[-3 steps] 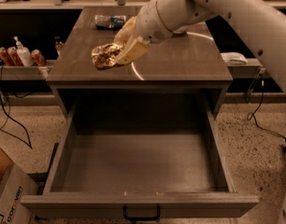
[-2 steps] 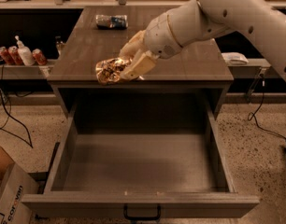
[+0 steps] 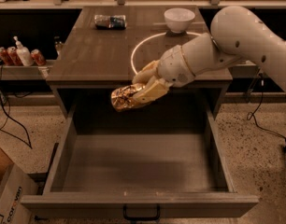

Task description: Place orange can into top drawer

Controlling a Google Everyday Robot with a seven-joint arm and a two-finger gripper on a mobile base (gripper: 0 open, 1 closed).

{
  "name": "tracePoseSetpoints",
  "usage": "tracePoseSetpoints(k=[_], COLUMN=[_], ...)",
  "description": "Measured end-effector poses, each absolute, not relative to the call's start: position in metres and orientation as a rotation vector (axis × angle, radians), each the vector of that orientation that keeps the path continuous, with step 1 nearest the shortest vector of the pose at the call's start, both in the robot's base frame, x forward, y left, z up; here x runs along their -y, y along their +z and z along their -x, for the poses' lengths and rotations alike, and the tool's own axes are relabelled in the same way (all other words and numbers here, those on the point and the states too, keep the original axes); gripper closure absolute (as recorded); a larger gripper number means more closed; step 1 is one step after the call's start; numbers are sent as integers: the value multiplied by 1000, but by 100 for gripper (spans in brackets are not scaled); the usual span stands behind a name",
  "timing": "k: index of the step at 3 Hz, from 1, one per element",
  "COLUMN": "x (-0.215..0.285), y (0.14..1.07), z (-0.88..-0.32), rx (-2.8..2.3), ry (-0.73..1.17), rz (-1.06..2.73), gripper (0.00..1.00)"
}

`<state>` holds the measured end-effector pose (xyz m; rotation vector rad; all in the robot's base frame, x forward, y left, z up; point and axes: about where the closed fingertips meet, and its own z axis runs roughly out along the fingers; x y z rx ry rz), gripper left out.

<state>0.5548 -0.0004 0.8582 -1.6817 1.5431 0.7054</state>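
Observation:
The orange can is a shiny golden-orange crinkled object with dark mottling. My gripper is shut on it, with cream fingers clamped around its right end. It hangs in the air just in front of the counter's front edge, above the back of the open top drawer. The drawer is pulled fully out, wide and grey-brown, and its inside is bare. A small black handle sits on its front panel. My white arm comes in from the upper right.
On the counter lie a blue-and-silver packet and a white bowl at the back. A shelf at the left holds red cans and a white bottle. A cardboard box stands on the floor at lower left.
My gripper has carried the orange can forward and down, from above the counter top to past its front edge, over the open drawer. The drawer has not moved.

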Motion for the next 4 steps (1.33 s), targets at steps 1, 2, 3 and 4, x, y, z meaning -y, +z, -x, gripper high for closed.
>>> tracePoseSetpoints(k=[1, 2, 3, 4], x=[24, 49, 69, 73], y=[814, 775, 737, 703], z=[-541, -532, -524, -514], rx=[-1639, -1744, -1841, -1897], ry=[733, 747, 779, 840], rz=[1599, 1510, 1427, 1374], gripper=[100, 100, 100, 100])
